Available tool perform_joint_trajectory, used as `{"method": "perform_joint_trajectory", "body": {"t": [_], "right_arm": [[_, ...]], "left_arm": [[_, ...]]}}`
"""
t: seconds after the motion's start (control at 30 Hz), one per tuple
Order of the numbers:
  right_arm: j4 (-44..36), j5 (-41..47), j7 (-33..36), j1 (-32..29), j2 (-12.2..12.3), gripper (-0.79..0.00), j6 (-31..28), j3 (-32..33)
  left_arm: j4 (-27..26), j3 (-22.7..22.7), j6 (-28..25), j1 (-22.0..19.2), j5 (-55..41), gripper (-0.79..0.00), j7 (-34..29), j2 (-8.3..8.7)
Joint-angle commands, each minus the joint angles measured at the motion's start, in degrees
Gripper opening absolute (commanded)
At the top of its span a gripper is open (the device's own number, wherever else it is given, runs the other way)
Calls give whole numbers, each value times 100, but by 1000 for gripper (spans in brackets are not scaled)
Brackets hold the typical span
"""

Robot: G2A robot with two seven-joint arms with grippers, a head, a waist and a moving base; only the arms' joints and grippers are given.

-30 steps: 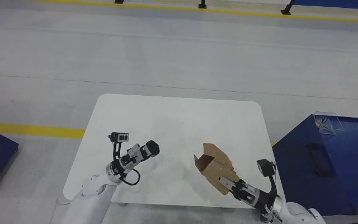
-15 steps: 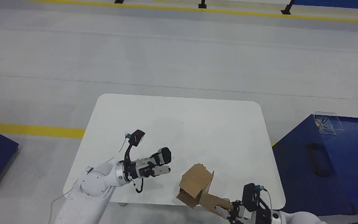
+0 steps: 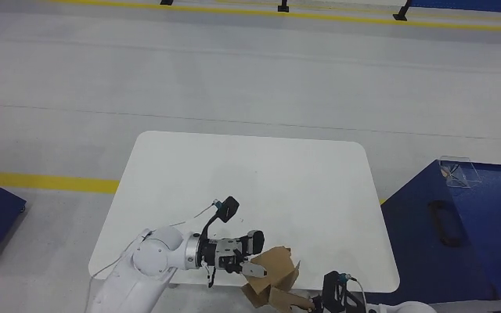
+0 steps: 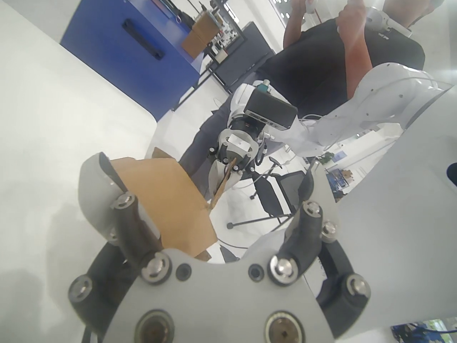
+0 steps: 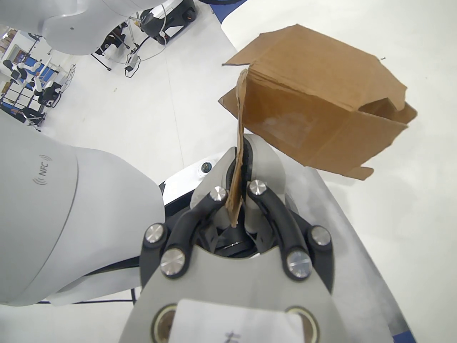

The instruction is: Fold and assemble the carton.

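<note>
I have the right gripper [image 5: 240, 160] clamped tight on one flap of the carton [image 3: 272, 270], which hangs half-opened over the near edge of the table [image 3: 250, 172]. My left gripper [image 4: 209, 180] is spread wide right at the carton. One side of the carton lies just below its fingers, not between them.

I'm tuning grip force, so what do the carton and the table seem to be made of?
The carton looks like brown corrugated cardboard, matte: the flap edge in the right gripper shows rough layered board. The table has a smooth white top, perhaps laminate or painted board.
</note>
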Motion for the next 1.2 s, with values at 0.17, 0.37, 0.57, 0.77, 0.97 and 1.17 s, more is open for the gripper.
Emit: {"method": "perform_joint_trajectory", "body": {"t": [0.17, 0.37, 0.57, 0.77, 0.97, 1.17], "right_arm": [[-49, -66, -115, 18, 43, -785, 43, -82], [-67, -27, -280, -34, 81, -785, 46, -6], [-63, 50, -304, -84, 107, -785, 28, -21], [-63, 50, -304, -84, 107, -785, 28, -21], [107, 190, -311, 49, 107, -785, 430, -204], [389, 1319, 260, 435, 174, -785, 865, -225]], "left_arm": [[369, 332, 316, -243, 69, 0, -255, 23], [605, 499, 746, -397, 74, 0, -318, 22], [467, 381, 553, -325, 51, 0, -107, 67], [449, 366, 536, -312, 80, 0, -84, 73], [445, 352, 541, -303, 78, 0, -33, 73], [-50, -428, 570, 105, 865, 0, 520, 264]]}}
